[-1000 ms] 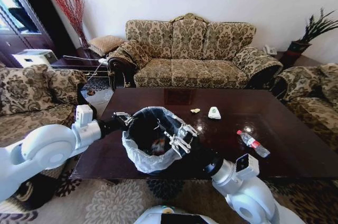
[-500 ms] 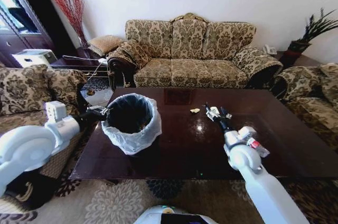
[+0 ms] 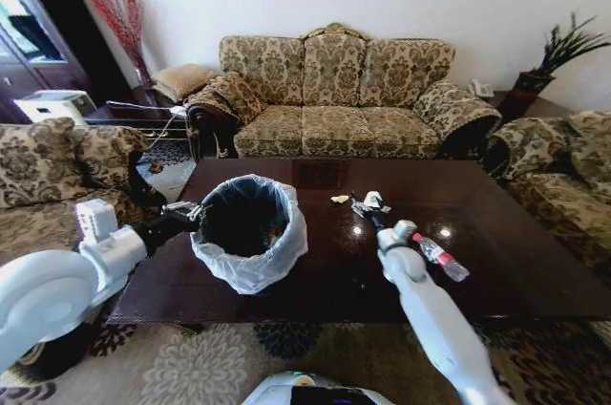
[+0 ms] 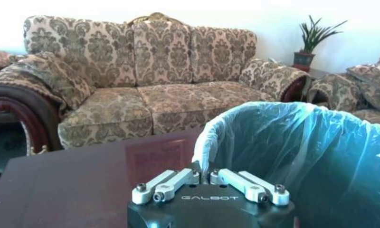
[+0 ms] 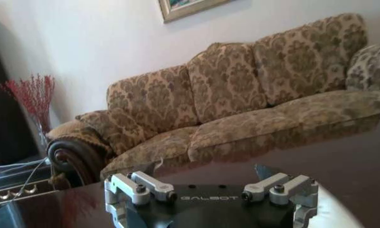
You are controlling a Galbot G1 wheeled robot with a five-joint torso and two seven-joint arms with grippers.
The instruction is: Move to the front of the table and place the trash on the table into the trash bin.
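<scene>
Your left pincer (image 3: 186, 213) is clamped on the rim of the trash bin (image 3: 250, 233); in the left wrist view its fingers (image 4: 177, 178) sit together over the folded edge of the white bag (image 4: 291, 142). The bin stands on the near left part of the worktop (image 3: 315, 271), and some litter shows inside it.

Your right pincer (image 3: 363, 202) is stretched out over the middle of the worktop with its jaws apart, right at the white packet (image 3: 373, 199); whether the fingers touch the packet cannot be told. A small pale scrap (image 3: 340, 200) lies just to the left of the packet. The red-capped bottle (image 3: 440, 257) lies on its side to the right of the arm, near the worktop's front right.
</scene>
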